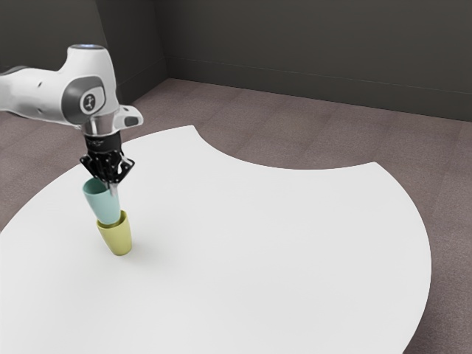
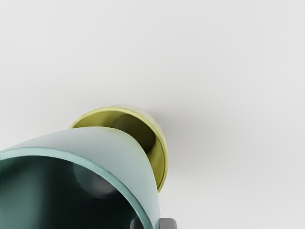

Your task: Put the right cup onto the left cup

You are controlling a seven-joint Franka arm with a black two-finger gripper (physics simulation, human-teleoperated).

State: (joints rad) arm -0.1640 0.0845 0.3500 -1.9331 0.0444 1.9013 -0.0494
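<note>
Fingers (image 1: pixel 112 184) nearly together, pinching wall of teal cup (image 1: pixel 105 205) at rim, one finger inside, one outside. Teal cup hangs below and to one side of fingers, mouth up, lower end at mouth of yellow cup (image 1: pixel 119 239). Can't tell if cups touch. Yellow cup lower down, under teal cup, mouth up, part of opening uncovered, standing on white bench (image 1: pixel 280 251). Beyond bench: brownish floor (image 1: pixel 295 136), dark wall (image 1: pixel 310 44).
</note>
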